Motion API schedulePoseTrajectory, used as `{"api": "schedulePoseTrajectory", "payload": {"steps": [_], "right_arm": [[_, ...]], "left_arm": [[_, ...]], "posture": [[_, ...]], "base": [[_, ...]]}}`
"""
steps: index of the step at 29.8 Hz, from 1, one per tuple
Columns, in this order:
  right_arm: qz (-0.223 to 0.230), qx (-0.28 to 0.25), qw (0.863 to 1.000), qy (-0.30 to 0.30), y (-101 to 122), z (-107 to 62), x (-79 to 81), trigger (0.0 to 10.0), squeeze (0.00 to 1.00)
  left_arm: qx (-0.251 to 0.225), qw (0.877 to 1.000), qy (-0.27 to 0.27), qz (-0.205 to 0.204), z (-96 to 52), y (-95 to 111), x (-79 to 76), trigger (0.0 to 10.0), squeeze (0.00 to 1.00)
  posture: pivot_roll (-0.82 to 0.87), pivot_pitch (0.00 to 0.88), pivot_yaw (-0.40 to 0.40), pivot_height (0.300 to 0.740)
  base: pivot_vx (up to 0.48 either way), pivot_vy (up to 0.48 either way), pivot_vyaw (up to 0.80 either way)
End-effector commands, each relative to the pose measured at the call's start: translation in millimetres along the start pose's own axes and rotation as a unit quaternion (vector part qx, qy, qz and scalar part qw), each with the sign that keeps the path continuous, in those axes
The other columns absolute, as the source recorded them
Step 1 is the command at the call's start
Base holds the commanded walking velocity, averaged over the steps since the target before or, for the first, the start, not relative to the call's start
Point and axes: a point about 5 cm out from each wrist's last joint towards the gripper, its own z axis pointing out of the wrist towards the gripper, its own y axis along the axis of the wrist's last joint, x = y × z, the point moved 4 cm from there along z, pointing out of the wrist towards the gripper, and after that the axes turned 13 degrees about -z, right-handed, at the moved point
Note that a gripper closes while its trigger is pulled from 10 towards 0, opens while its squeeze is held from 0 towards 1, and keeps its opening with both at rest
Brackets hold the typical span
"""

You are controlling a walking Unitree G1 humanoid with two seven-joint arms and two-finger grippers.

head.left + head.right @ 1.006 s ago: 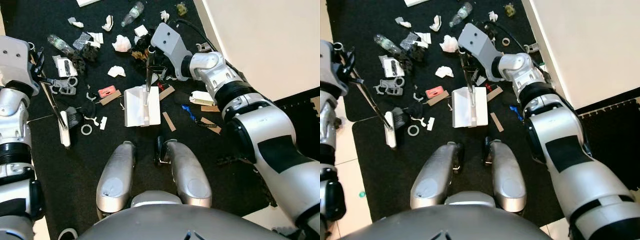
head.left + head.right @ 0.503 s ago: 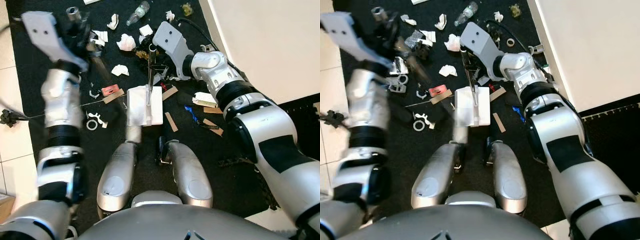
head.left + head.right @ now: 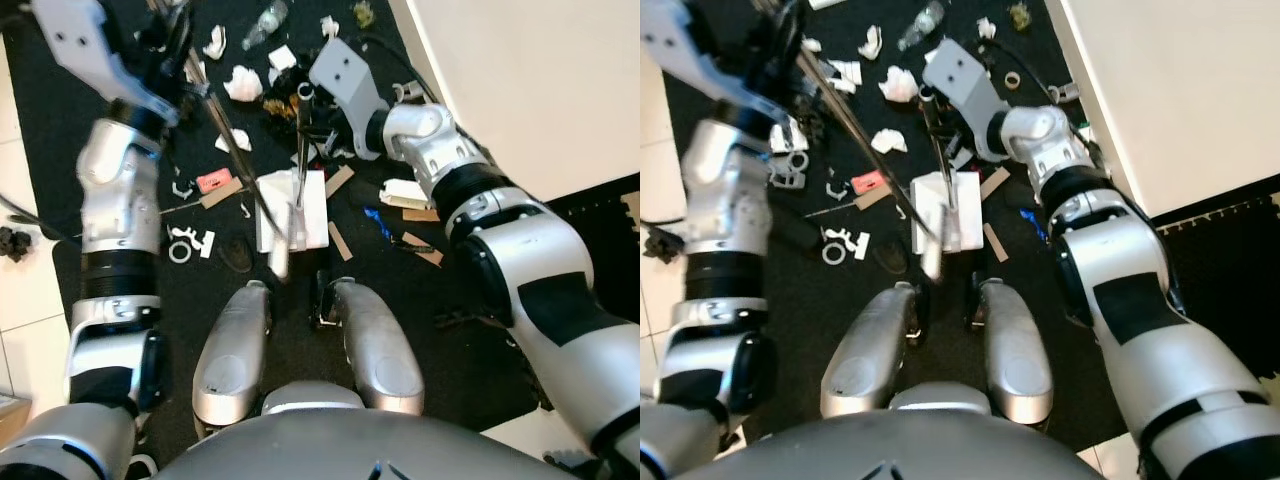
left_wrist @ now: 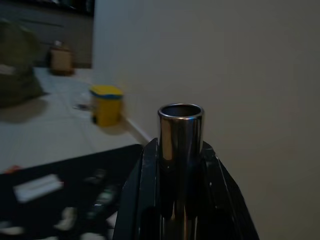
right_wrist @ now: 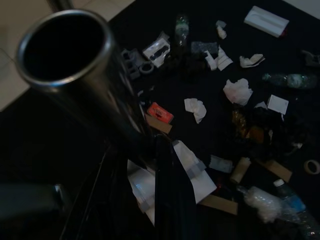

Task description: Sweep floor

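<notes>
The left gripper (image 4: 180, 165) clamped the broom (image 3: 243, 165), its handle slanting toward the dustpan (image 3: 310, 205) clamped by the right gripper (image 5: 142, 165), litter (image 3: 243, 84) lying beyond.

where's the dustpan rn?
The white dustpan lies on the black mat just ahead of the robot's feet, near the centre of the head views, with the broom head at its near left edge and cardboard strips to its right.

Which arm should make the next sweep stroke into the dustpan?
Left. Its gripper holds the broom, whose head sits at the dustpan edge. The right gripper grips the dustpan handle, steadying it.
</notes>
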Motion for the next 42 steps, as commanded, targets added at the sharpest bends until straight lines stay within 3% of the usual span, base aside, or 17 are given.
{"api": "schedulePoseTrajectory", "payload": {"steps": [1,4,5,7,11,17,20,23,27,29,30,32,33,35,37,38,42], "right_arm": [[0.040,0.038,0.998,0.025,-27,-0.1,18.4,10.0,0.00],[0.040,0.038,0.998,0.024,-27,-0.6,17.5,10.0,0.00],[0.039,0.039,0.998,0.023,-26,-0.8,16.6,10.0,0.00],[0.038,0.039,0.998,0.023,-26,-0.8,16.0,10.0,0.00],[0.038,0.039,0.998,0.023,-25,-1.2,15.4,10.0,0.00],[0.033,0.038,0.998,0.026,-24,-3.3,12.5,10.0,0.00],[0.032,0.040,0.998,0.024,-26,-5.3,10.6,10.0,0.00],[0.033,0.042,0.998,0.023,-27,-6.6,9.8,10.0,0.00],[0.032,0.046,0.998,0.024,-30,-7.4,10.8,10.0,0.00],[0.032,0.045,0.998,0.025,-29,-7.1,10.7,10.0,0.00],[0.032,0.045,0.998,0.025,-29,-7.1,10.7,10.0,0.00],[0.031,0.044,0.998,0.026,-27,-6.4,10.4,10.0,0.00],[0.031,0.044,0.998,0.026,-27,-6.4,10.4,10.0,0.00],[0.030,0.041,0.998,0.026,-25,-5.7,9.8,10.0,0.00],[0.030,0.041,0.998,0.026,-25,-5.7,9.8,10.0,0.00],[0.030,0.039,0.998,0.026,-24,-5.5,9.4,10.0,0.00],[0.029,0.039,0.999,0.025,-24,-5.8,8.7,10.0,0.00]], "left_arm": [[0.000,0.999,0.014,0.040,-11.9,16,13.5,10.0,0.00],[0.003,0.997,0.039,0.059,-23.1,22,27.4,10.0,0.00],[0.014,0.993,0.076,0.085,-36.4,21,45.6,10.0,0.00],[0.026,0.989,0.105,0.103,-46.6,15,58.9,10.0,0.00],[0.031,0.986,0.131,0.100,-53.0,7,69.7,10.0,0.00],[0.081,0.974,0.195,0.083,-68.9,-27,91.4,10.0,0.00],[0.119,0.963,0.211,0.120,-78.7,-37,97.7,10.0,0.00],[0.104,0.960,0.234,0.116,-82.3,-35,103.1,10.0,0.00],[0.046,0.982,0.184,0.014,-57.5,-37,76.3,10.0,0.00],[0.024,0.988,0.146,-0.038,-39.4,-37,57.7,10.0,0.00],[0.024,0.988,0.146,-0.038,-39.4,-37,57.7,10.0,0.00],[0.015,0.991,0.105,-0.081,-20.5,-41,37.4,10.0,0.00],[0.015,0.991,0.105,-0.081,-20.5,-41,37.4,10.0,0.00],[0.015,0.992,0.068,-0.106,-0.4,-49,14.4,10.0,0.00],[0.015,0.992,0.068,-0.106,-0.4,-49,14.4,10.0,0.00],[0.017,0.993,0.058,-0.106,12.2,-55,4.0,10.0,0.00],[-0.005,0.992,0.064,-0.104,26.1,-47,1.5,10.0,0.00]], "posture": [[0.11,0.228,-0.056,0.740],[0.11,0.229,-0.060,0.740],[0.11,0.232,-0.067,0.740],[0.11,0.237,-0.072,0.740],[0.10,0.244,-0.081,0.740],[0.07,0.261,-0.088,0.740],[0.06,0.267,-0.087,0.740],[0.07,0.270,-0.092,0.740],[0.06,0.274,-0.098,0.740],[0.06,0.274,-0.098,0.740],[0.06,0.274,-0.098,0.740],[0.06,0.274,-0.098,0.740],[0.06,0.274,-0.098,0.740],[0.04,0.271,-0.101,0.740],[0.04,0.271,-0.101,0.740],[0.04,0.272,-0.100,0.740],[0.04,0.266,-0.097,0.740]], "base": [[0.000,0.000,0.00],[0.000,0.000,0.00],[0.000,0.000,0.00],[0.000,0.000,0.00],[0.000,0.000,0.00],[0.000,0.000,0.00],[0.000,0.000,0.00],[0.000,0.000,0.00],[0.000,0.000,0.00],[0.000,0.000,0.00],[0.000,0.000,0.00],[0.000,0.000,0.00],[0.000,0.000,0.00],[0.000,0.000,0.00],[0.000,0.000,0.00],[0.000,0.000,0.00],[0.000,0.000,0.00]]}}
